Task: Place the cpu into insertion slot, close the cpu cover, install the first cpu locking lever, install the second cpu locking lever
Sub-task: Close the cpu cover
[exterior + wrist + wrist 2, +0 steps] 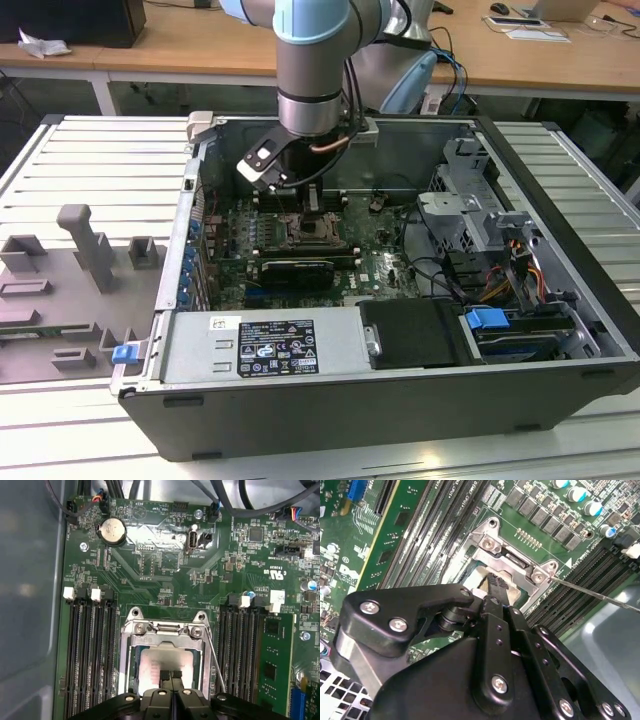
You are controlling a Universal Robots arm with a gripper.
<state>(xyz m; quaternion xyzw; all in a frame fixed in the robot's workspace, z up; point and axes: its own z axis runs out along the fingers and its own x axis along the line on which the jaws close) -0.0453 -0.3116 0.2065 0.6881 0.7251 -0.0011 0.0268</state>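
the claw (171, 676), pinched closed and empty, rested on or just above the cpu (161, 660), which lay in the insertion slot (132, 666) within the frame of the cpu cover (165, 627). the thin locking lever (216, 665) beside it looked unlatched, so the job seemed between seating and locking, calling for gentle, square pressure.

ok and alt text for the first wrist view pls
The shut gripper sits over the pale cpu on a green motherboard, with the silver cpu cover framing the chip. Black memory slots run along both sides, and a thin lever wire slants beside the cover.
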